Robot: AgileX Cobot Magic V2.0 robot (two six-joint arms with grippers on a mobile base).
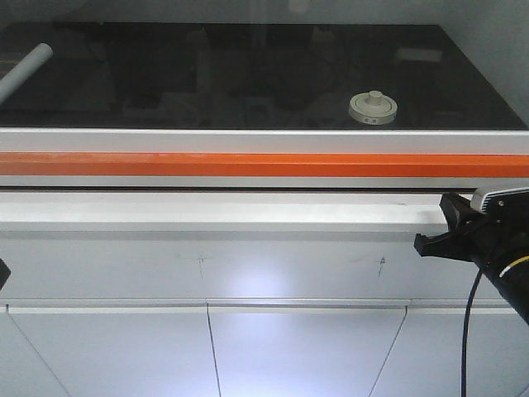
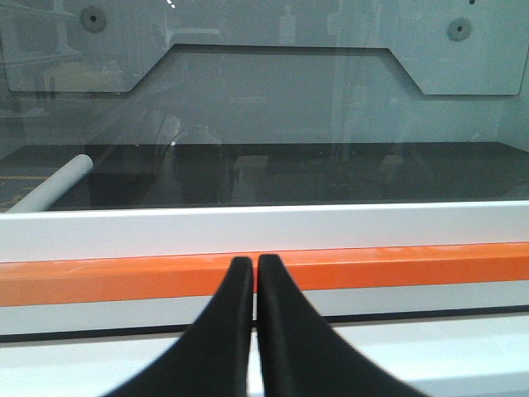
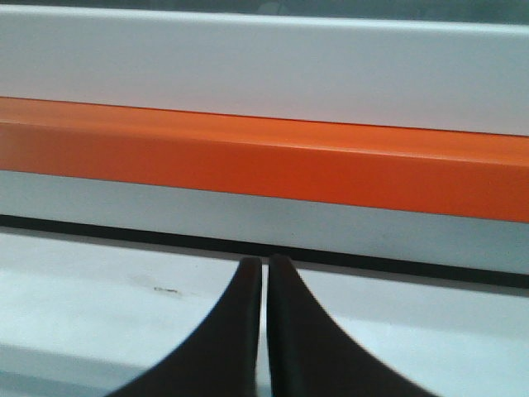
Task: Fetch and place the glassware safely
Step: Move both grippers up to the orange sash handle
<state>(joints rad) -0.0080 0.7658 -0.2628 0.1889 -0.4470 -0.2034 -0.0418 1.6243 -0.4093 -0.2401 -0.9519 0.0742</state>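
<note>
One small clear glass jar (image 1: 374,108), topped by a round off-white knobbed lid, is seen on the glossy black counter (image 1: 207,74) toward its right side, behind the orange-striped white rail (image 1: 248,165). Marks on the lid are too blurred to be read. The left gripper (image 2: 254,263) and right gripper (image 3: 265,263) are both clenched on nothing and held before the rail, well apart from the jar.
</note>
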